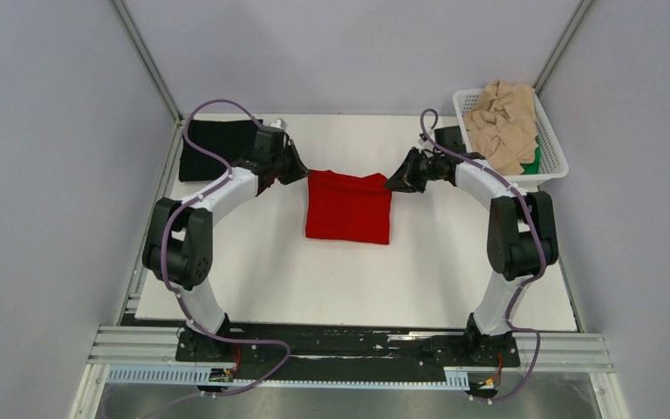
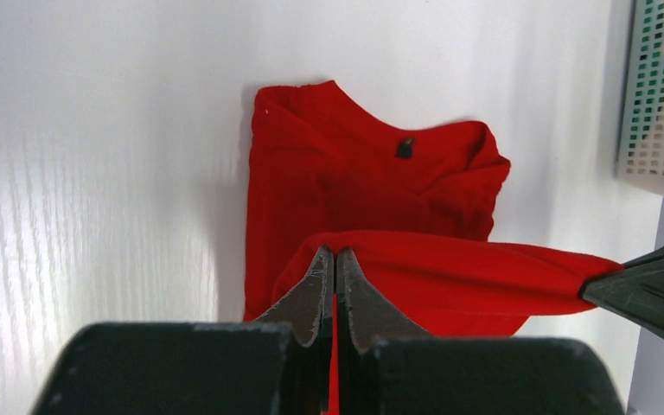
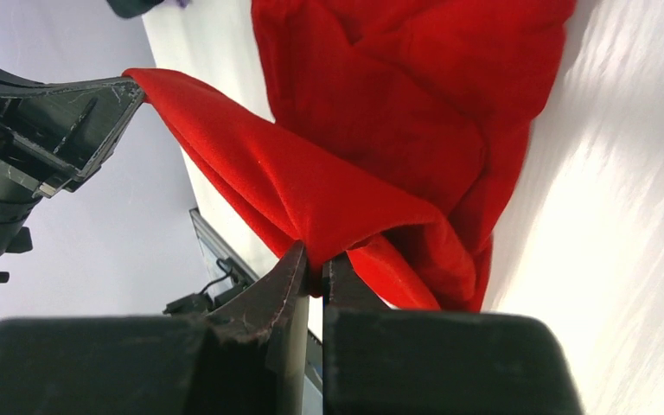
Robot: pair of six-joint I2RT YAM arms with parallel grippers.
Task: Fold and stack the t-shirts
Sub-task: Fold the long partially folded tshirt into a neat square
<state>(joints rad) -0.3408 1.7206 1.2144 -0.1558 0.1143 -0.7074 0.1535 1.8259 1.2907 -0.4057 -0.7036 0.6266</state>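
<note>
The red t-shirt (image 1: pixel 349 208) lies partly folded in the middle of the white table; it also shows in the left wrist view (image 2: pixel 354 186) and the right wrist view (image 3: pixel 415 104). My left gripper (image 1: pixel 301 170) is shut on its far left corner and my right gripper (image 1: pixel 394 181) is shut on its far right corner. Both hold that edge lifted and stretched between them. The left wrist view shows my left gripper (image 2: pixel 335 252) pinching red cloth; the right wrist view shows my right gripper (image 3: pixel 316 255) doing the same. A black t-shirt (image 1: pixel 214 148) lies folded at the far left. Beige t-shirts (image 1: pixel 506 122) and a green one (image 1: pixel 534 160) fill the basket.
The white lattice basket (image 1: pixel 555 161) stands at the far right corner; it also shows in the left wrist view (image 2: pixel 661 95). Grey walls close in the table on three sides. The arm bases sit on a black rail (image 1: pixel 349 342) at the near edge.
</note>
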